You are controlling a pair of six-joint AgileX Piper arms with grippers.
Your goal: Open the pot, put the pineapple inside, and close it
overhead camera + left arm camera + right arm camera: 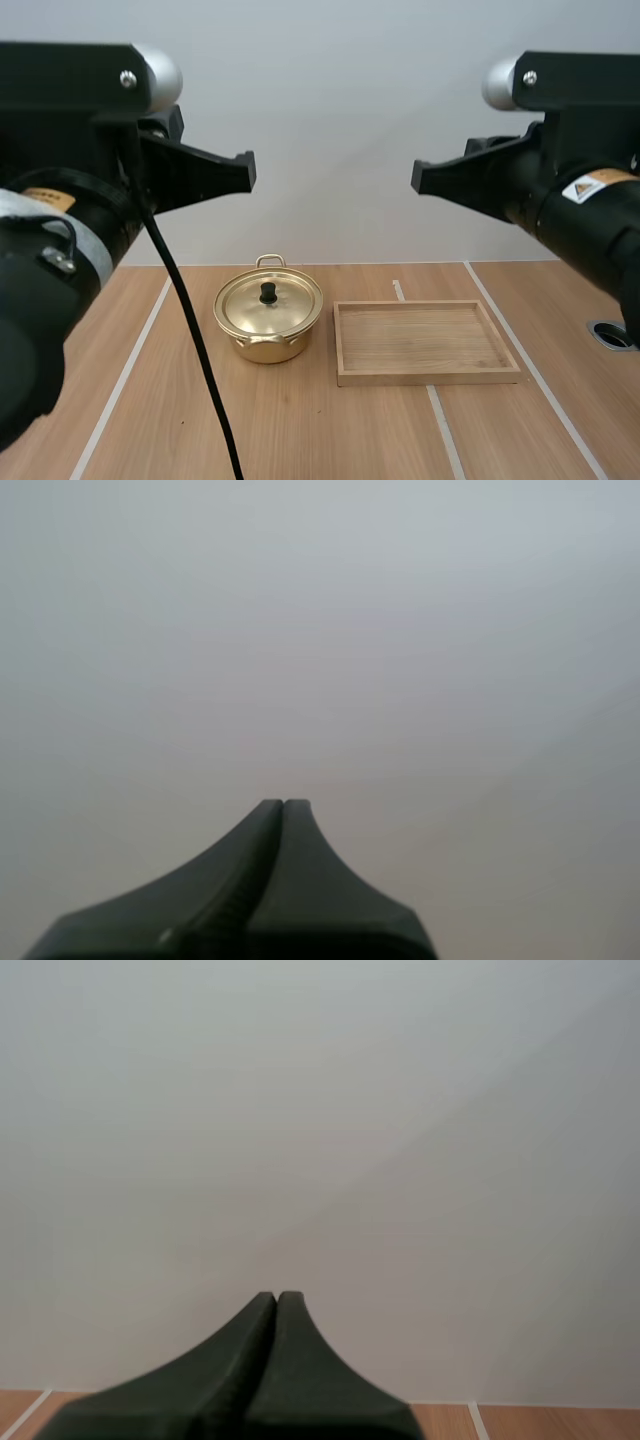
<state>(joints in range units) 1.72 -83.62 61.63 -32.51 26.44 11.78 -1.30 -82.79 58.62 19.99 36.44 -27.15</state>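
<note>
Table (330, 430) — lidded pot (268, 347); wooden tray (430, 377)

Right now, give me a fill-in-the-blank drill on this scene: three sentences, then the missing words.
1. The lid sits ____ the gold pot.
2. The wooden tray lies on the pot's ____ side, apart from it.
3. The left hand and the right hand are both ____, holding nothing.
Missing words: on; right; shut.

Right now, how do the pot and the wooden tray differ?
The pot is round, shiny gold metal; the wooden tray is rectangular, pale and shallow. The pot is closed by its lid; the wooden tray is open-topped. Both rest on the table, side by side, not touching.
</note>
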